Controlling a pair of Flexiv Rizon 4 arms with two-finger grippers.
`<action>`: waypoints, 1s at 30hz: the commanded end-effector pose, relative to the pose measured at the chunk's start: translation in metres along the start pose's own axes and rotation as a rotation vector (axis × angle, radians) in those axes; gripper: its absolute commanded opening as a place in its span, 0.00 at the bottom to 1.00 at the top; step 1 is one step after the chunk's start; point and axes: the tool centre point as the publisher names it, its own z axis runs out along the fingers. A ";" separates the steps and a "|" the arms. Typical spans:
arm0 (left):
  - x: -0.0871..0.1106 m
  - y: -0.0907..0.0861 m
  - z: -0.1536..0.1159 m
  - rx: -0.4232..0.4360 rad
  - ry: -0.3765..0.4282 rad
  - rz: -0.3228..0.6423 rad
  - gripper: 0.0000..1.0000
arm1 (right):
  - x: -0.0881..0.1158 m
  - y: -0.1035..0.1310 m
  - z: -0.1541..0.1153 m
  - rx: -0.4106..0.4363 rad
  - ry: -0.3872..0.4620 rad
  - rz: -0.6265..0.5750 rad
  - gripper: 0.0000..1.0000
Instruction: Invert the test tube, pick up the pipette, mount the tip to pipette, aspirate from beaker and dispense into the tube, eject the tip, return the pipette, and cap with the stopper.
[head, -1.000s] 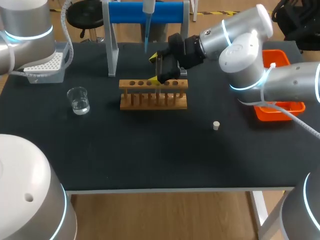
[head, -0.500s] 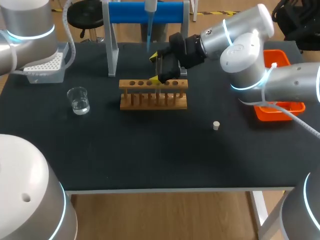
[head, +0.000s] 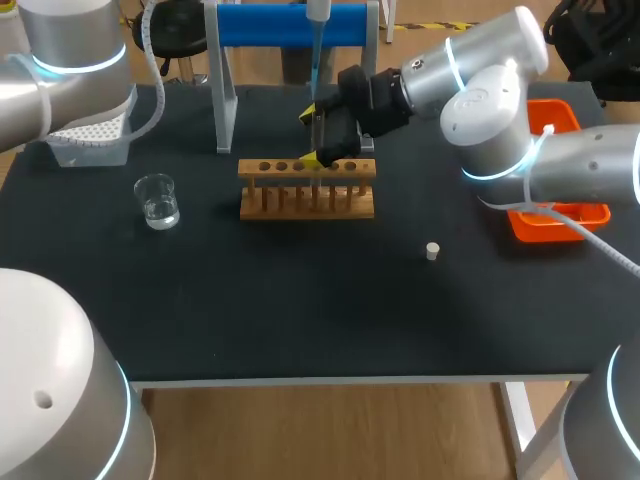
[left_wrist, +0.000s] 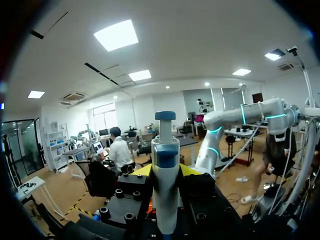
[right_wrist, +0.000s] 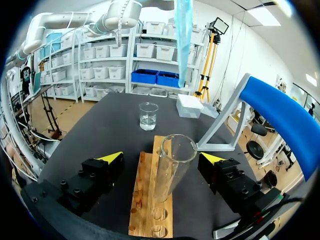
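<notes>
Pinching the pipette mid-barrel, my left gripper had stiff plastic that I judged safe to squeeze. The glass test tube stood upright in the wooden rack between my right gripper's spread fingers, untouched. It looked light, slick and fragile, best taken gently below the rim.

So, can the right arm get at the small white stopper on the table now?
Probably yes: the small white stopper lies alone on the black table, on that arm's side; its end effector is at the wooden rack.

No lettering, label or number can be read - not on the pipette, the beaker or the wooden rack beside it.
</notes>
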 end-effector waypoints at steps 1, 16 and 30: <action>-0.002 0.003 0.002 0.009 0.006 -0.001 0.00 | -0.001 0.000 -0.001 0.002 0.004 0.000 1.00; -0.002 0.014 0.004 0.028 0.007 -0.025 0.00 | -0.001 0.000 -0.001 0.002 0.004 0.000 1.00; -0.003 0.022 0.005 0.022 0.005 -0.040 0.00 | -0.001 0.000 -0.001 0.002 0.004 0.000 1.00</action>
